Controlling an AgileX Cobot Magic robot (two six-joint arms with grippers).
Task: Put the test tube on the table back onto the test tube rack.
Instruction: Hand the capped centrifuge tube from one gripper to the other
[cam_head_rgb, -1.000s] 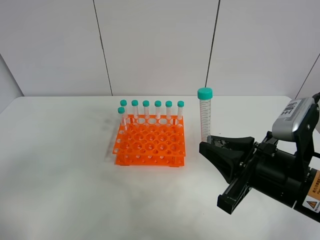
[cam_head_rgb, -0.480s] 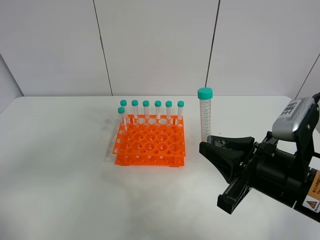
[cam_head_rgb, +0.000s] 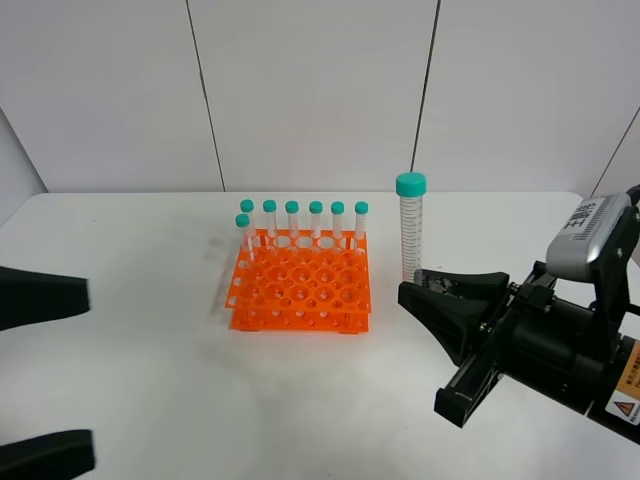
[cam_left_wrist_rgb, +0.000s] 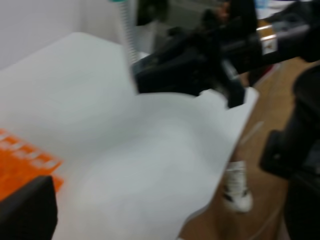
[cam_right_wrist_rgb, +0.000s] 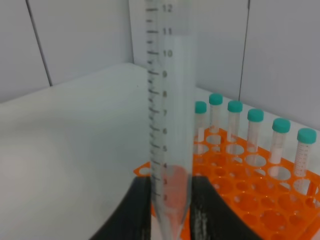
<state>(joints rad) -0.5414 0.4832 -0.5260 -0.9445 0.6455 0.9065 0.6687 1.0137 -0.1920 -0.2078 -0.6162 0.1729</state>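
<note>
Orange rack (cam_head_rgb: 300, 295), seven tubes (cam_head_rgb: 316, 222) at back; right pincer (cam_head_rgb: 413, 287) pinching upright test tube (cam_head_rgb: 410, 225) beside; left pincer (cam_head_rgb: 85, 378) spread.

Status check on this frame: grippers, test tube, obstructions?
Right gripper shut on test tube, upright beside test tube rack, not yet in. Left gripper open, far left. Nothing between them; front holes free.

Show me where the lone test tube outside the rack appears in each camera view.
Exterior high: test tube stands upright, right of the test tube rack.
Left wrist: test tube is blurred, in the distance.
Right wrist: close up, its tip between the fingers of the right end effector.
Shared landmark: the orange test tube rack.
</note>
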